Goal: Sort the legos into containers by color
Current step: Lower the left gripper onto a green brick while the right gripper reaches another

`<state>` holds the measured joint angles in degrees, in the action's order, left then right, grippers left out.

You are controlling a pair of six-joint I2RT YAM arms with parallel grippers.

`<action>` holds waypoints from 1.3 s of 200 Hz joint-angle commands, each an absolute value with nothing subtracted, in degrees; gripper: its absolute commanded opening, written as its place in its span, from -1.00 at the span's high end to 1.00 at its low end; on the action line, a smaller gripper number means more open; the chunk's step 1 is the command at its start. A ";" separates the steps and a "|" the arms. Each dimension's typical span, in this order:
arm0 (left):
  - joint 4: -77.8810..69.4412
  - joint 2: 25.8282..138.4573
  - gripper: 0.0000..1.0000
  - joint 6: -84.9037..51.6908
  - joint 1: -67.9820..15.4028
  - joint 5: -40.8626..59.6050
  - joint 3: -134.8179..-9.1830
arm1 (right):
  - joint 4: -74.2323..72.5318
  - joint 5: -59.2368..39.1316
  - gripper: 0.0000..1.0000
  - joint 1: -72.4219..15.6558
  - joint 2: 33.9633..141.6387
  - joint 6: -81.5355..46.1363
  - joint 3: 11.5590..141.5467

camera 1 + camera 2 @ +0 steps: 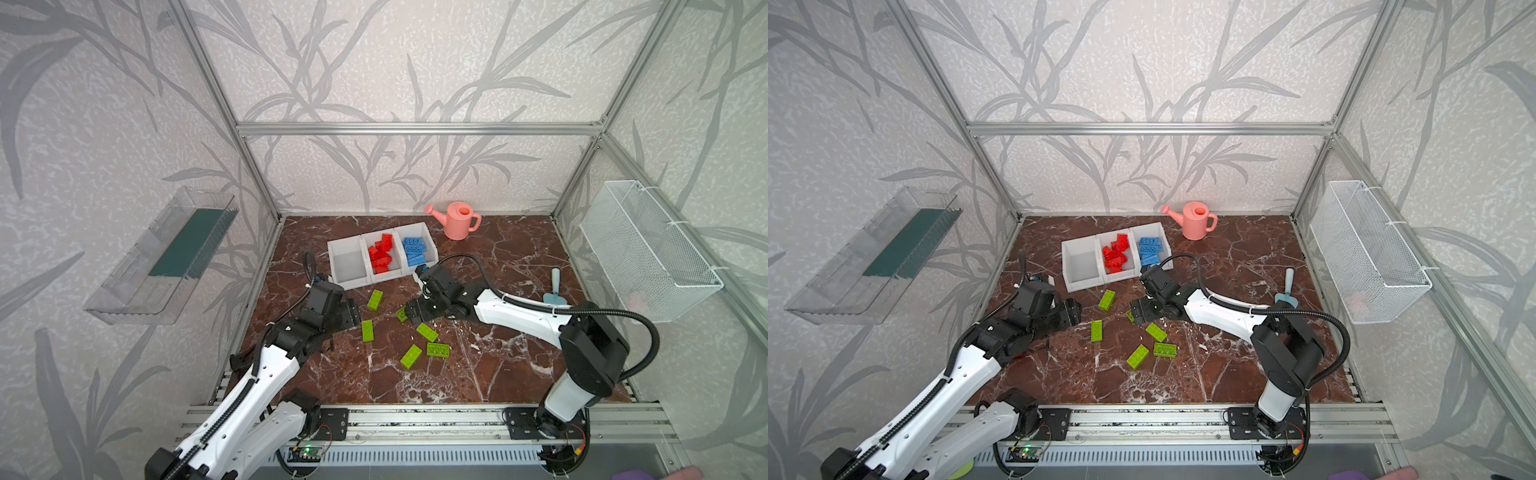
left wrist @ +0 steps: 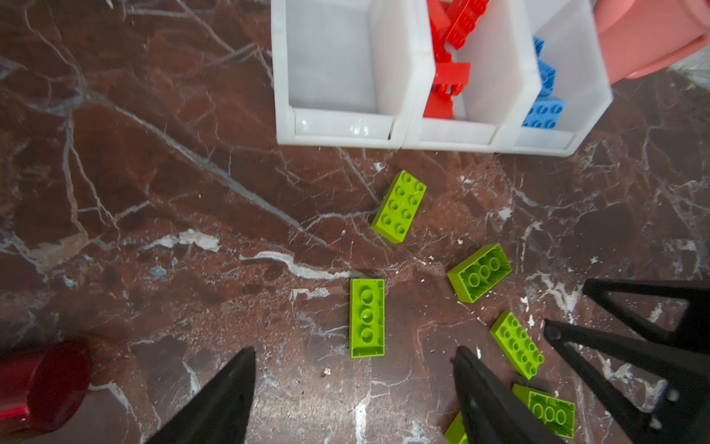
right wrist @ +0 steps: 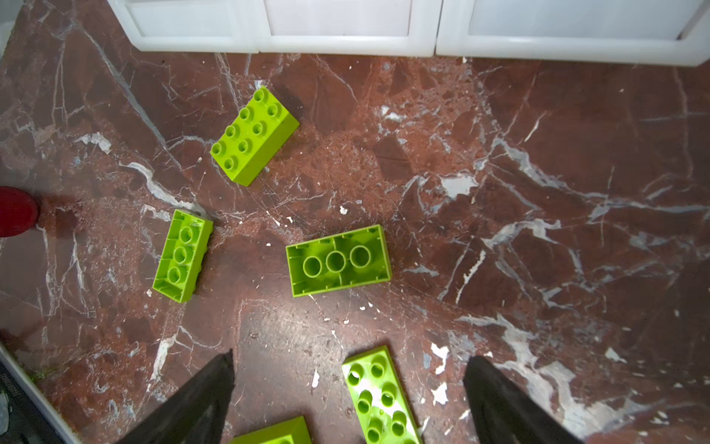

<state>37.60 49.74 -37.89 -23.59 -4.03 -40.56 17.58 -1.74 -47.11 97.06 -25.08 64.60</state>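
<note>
Three joined white containers stand at the back: the left one is empty, red legos fill the middle one, and blue legos lie in the right one. Several lime green legos are scattered on the marble in front. My left gripper is open, just short of an upside-down green brick. My right gripper is open over a studs-up green brick lying between its fingers. In both top views the left gripper and the right gripper face each other across the green bricks.
A pink watering can stands at the back right. A teal trowel lies by the right arm. A wire mesh basket hangs on the right wall, a clear tray on the left. A dark red cylinder lies near the left gripper.
</note>
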 commanded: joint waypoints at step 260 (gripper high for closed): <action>22.60 77.91 0.40 -46.41 -33.28 -6.41 -37.58 | 15.05 1.54 -0.88 -47.51 96.53 -26.79 58.03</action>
